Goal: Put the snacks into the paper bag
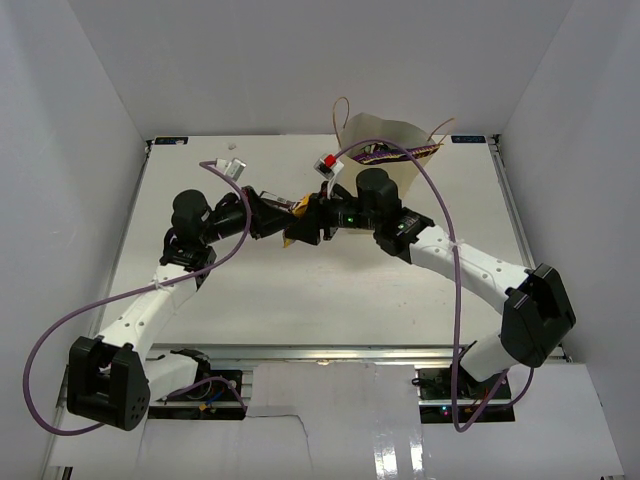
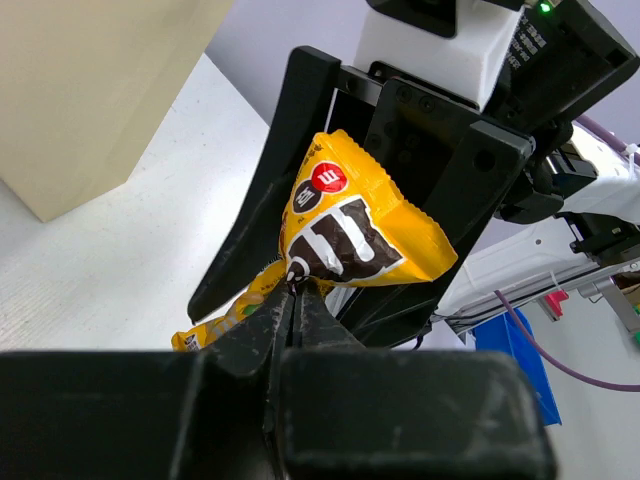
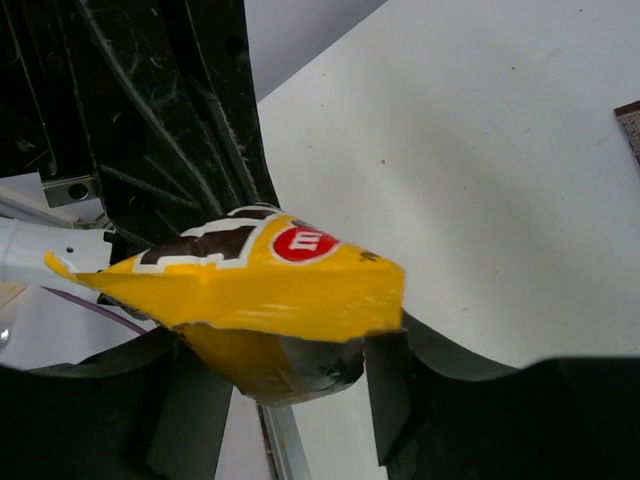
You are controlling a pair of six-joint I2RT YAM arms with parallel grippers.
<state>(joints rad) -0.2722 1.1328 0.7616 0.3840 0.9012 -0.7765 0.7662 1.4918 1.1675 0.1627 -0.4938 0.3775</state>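
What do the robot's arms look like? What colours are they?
The left arm and right arm are made of smooth white tubes joined by chunky black joints. A thin purple cable loops beside each one. The left hand and right hand are black, with two flat fingers. A tiny green light glows by the right wrist.

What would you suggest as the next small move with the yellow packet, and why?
Probably close the right gripper on the yellow packet: its jaws stand open either side of it, while the left gripper pinches one corner. The paper bag stands nearer the right arm.
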